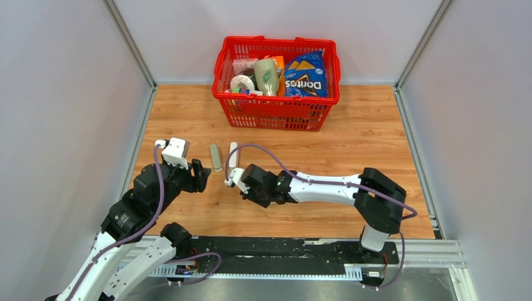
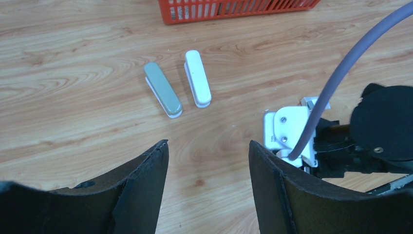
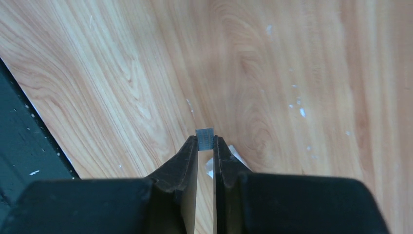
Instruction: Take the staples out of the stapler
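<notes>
Pinching staples (image 3: 204,136): right tool (image 3: 205,145) | red basket (image 1: 276,114): Doritos bag (image 1: 305,79), cup (image 1: 267,76)

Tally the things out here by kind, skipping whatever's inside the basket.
Staplers: 2, the grey stapler and the white stapler
Staple strips: 1, the staple strip in the right gripper
Baskets: 1, the red basket
Small white objects: 1, the one on the table by the right gripper
Total: 5

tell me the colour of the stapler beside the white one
Grey-green stapler with a white base; left wrist view shows it best.
</notes>
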`<state>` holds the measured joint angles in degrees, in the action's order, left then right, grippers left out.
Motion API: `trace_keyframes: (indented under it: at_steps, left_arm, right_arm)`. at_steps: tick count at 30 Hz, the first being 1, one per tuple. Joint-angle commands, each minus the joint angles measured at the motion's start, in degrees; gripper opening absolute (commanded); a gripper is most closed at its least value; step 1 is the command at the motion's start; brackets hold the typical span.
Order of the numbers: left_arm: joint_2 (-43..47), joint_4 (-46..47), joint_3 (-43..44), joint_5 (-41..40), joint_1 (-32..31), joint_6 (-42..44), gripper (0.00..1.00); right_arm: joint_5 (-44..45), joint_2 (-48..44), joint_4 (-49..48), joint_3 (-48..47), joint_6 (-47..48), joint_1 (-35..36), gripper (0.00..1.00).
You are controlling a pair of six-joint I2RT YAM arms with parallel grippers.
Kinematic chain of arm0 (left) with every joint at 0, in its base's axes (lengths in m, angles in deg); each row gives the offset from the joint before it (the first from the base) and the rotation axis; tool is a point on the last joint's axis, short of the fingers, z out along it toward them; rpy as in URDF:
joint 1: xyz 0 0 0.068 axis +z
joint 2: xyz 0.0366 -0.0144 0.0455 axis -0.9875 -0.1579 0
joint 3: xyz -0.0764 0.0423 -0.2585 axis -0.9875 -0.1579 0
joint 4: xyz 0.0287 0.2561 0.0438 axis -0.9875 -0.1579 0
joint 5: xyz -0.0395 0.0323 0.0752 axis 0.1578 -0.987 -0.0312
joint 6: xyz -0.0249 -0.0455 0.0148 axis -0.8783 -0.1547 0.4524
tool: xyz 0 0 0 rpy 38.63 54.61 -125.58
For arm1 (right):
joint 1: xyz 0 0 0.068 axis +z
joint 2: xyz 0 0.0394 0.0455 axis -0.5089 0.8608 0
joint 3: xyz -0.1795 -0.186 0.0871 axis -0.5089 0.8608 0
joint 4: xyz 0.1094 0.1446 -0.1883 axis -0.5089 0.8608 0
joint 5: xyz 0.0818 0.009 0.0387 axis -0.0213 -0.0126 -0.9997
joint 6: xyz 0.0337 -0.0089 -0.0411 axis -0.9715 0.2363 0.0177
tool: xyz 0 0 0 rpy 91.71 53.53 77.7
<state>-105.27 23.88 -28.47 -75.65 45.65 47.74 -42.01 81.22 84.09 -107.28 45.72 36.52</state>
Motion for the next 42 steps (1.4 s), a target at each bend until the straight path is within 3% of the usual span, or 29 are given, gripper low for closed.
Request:
trace_keyframes:
  at_steps: [1, 10, 18, 23, 42]
  left_arm:
    - [0.48, 0.37, -0.21, -0.28, -0.15, 0.96, 0.69]
    - [1.10, 0.37, -0.30, -0.01, -0.15, 0.96, 0.69]
    - [1.19, 0.37, -0.30, 0.08, -0.15, 0.96, 0.69]
    - [1.10, 0.46, -0.30, 0.08, -0.15, 0.96, 0.69]
    - [1.45, 0.63, -0.39, 0.96, -0.15, 1.05, 0.69]
  right_arm:
    - [6.09, -5.21, 2.57, -3.36, -4.31, 0.21, 0.14]
    - [18.14, -8.90, 8.37, -3.10, -15.99, -4.70, 0.12]
    - [20.44, -12.24, 8.99, 2.87, -26.98, -12.61, 0.09]
    - [23.15, -14.70, 8.55, 6.56, -32.26, -15.52, 0.13]
    - [20.26, -14.88, 6.53, 10.35, -41.23, -15.78, 0.13]
